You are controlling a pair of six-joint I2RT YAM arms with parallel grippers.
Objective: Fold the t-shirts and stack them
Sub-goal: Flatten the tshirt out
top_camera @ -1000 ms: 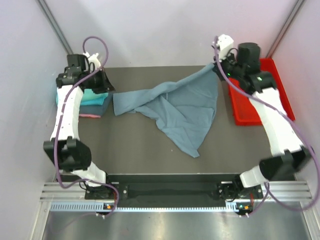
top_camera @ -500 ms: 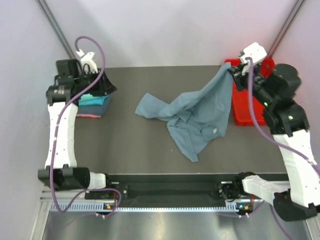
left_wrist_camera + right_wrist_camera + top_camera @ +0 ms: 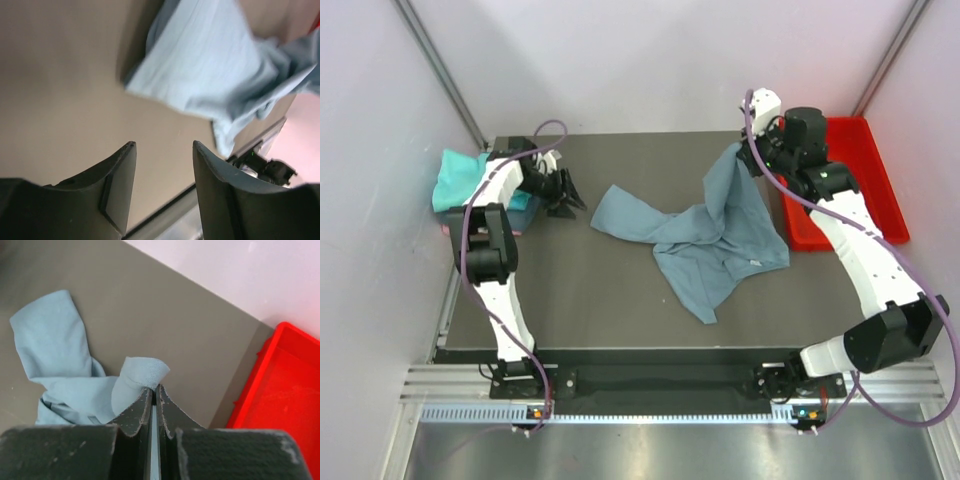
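Grey-blue t-shirt (image 3: pixel 712 245) crumpled, long axis left-right; right pincer (image 3: pixel 744 160) clenching its corner; left pincer (image 3: pixel 564 196) parted, empty.

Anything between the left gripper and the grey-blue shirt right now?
No. Only bare table separates the open left gripper from the grey-blue shirt. Both the top and left wrist views show this.

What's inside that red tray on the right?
Only bare red floor shows inside the red tray. The right arm crosses over its left side in the overhead view, so anything beneath it is hidden.
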